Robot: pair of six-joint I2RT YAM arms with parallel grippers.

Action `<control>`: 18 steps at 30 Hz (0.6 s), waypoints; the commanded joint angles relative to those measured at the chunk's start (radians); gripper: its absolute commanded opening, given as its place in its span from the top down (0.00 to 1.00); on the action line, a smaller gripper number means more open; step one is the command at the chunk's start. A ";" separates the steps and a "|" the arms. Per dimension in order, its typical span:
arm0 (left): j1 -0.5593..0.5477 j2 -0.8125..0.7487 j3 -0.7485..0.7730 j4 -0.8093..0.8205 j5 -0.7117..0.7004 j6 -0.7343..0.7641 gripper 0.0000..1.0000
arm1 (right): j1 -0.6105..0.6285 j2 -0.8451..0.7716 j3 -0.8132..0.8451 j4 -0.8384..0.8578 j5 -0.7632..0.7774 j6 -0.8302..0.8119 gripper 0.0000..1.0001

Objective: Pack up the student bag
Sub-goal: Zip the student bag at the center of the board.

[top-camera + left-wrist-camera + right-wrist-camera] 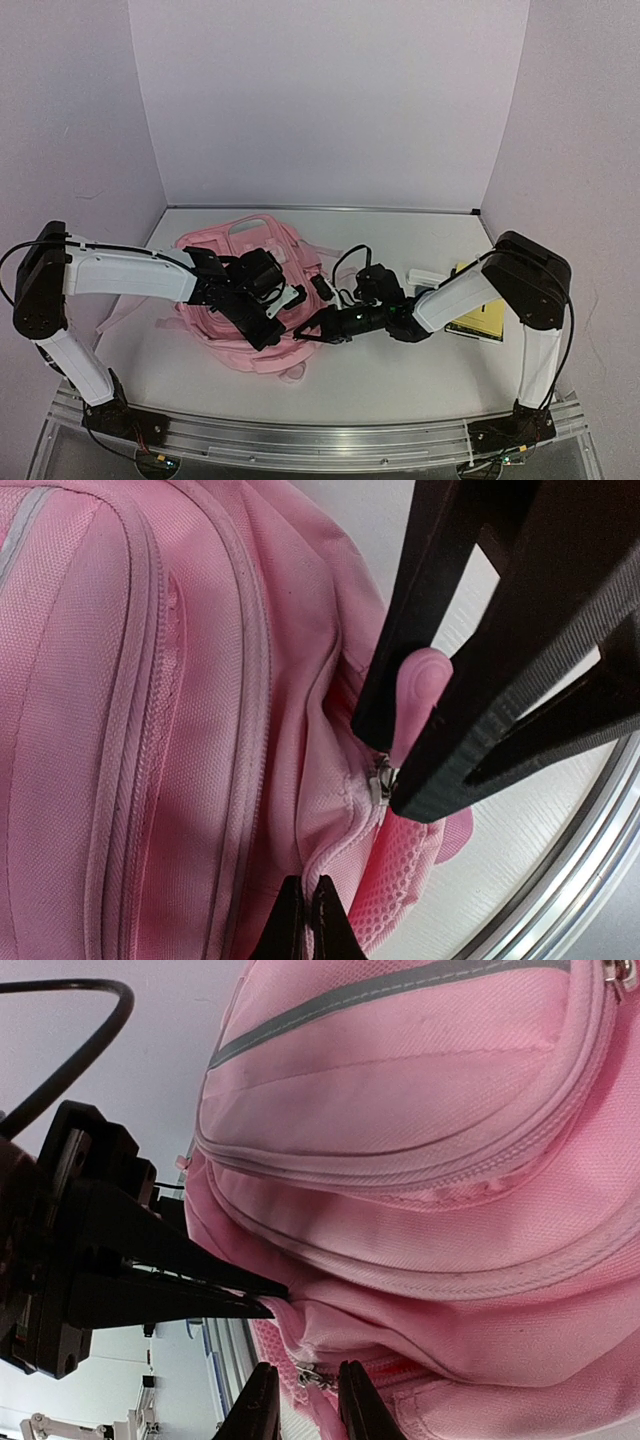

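The student bag (225, 300) lies flat on the table, a pink backpack with both grippers at its near right corner. In the left wrist view my left gripper (305, 908) is shut on a fold of the bag (150, 730) beside the zip. The right gripper's dark fingers (500, 730) clamp the pink zip pull (422, 685) just above the metal slider. From the right wrist view, the right gripper (305, 1400) straddles the slider (314, 1377) on the bag (420, 1110), and the left gripper (272, 1298) pinches fabric close by. Seen from above, the left gripper (270, 335) and right gripper (305, 330) almost touch.
A yellow book (478, 318) lies on the table under the right arm's elbow, with a small white object (425, 276) beside it. A pink strap (125, 310) trails off the bag's left side. The table's metal front rail (330, 440) runs along the near edge.
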 commanded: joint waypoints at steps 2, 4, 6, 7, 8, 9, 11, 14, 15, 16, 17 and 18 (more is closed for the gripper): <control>0.008 -0.027 0.017 -0.009 -0.032 -0.004 1.00 | 0.010 -0.021 -0.010 0.036 -0.012 0.000 0.78; 0.007 -0.027 0.019 -0.009 -0.030 -0.004 1.00 | 0.011 -0.015 -0.004 0.039 -0.005 0.002 0.78; 0.007 -0.026 0.019 -0.009 -0.031 -0.004 1.00 | 0.011 -0.012 0.001 0.043 0.009 0.003 0.80; 0.007 -0.026 0.019 -0.010 -0.031 -0.004 1.00 | 0.011 -0.013 0.002 0.045 0.018 0.004 0.82; 0.007 -0.025 0.019 -0.010 -0.031 -0.004 1.00 | 0.011 -0.017 0.002 0.046 0.031 0.004 0.84; 0.007 -0.025 0.018 -0.010 -0.032 -0.004 1.00 | 0.012 -0.020 0.001 0.047 0.043 0.003 0.87; 0.007 -0.027 0.014 -0.010 -0.033 -0.004 1.00 | 0.012 -0.034 -0.004 0.048 0.079 0.002 0.95; 0.008 -0.031 0.009 -0.013 -0.040 -0.004 1.00 | 0.012 -0.068 -0.030 0.047 0.156 -0.006 1.00; 0.008 -0.033 0.008 -0.015 -0.044 -0.004 1.00 | 0.012 -0.085 -0.044 0.047 0.186 -0.012 1.00; 0.009 -0.036 0.006 -0.016 -0.048 -0.004 1.00 | 0.012 -0.108 -0.057 0.045 0.216 -0.019 1.00; 0.008 -0.040 0.004 -0.018 -0.053 -0.004 1.00 | 0.012 -0.126 -0.071 0.043 0.255 -0.024 1.00; 0.010 -0.046 0.002 -0.019 -0.056 -0.004 1.00 | 0.012 -0.150 -0.088 0.041 0.284 -0.031 1.00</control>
